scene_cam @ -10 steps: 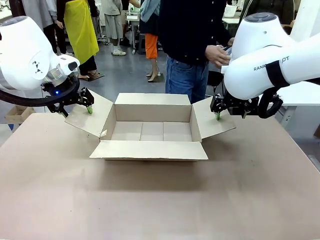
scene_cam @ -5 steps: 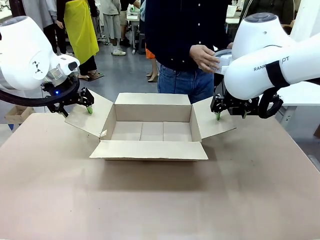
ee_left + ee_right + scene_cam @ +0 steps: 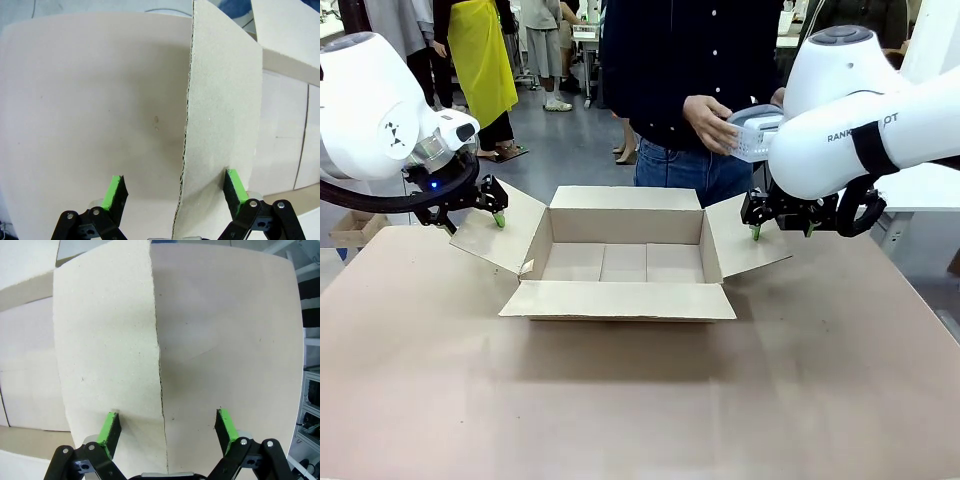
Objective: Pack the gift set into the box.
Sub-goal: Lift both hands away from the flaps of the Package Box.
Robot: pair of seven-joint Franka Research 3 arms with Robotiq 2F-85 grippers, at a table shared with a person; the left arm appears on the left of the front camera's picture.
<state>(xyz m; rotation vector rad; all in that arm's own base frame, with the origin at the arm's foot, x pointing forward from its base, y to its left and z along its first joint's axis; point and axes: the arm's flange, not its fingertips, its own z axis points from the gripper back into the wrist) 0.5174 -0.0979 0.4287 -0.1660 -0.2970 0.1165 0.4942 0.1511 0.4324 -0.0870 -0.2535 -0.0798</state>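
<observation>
While left gripper (image 3: 174, 180) and right gripper (image 3: 168, 416) wide astride box (image 3: 625, 225) flaps, gift set (image 3: 752, 138) seemingly half-hidden behind right arm (image 3: 840, 130)

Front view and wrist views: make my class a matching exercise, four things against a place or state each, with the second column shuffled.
Column one
1. box
2. left gripper
3. right gripper
4. white tray

Column two
A. held in the person's hand, off the table
B. open, astride the edge of the right flap
C. resting on the table, flaps spread
D. open, astride the edge of the left flap

Pairs: 1-C, 2-D, 3-B, 4-A
</observation>
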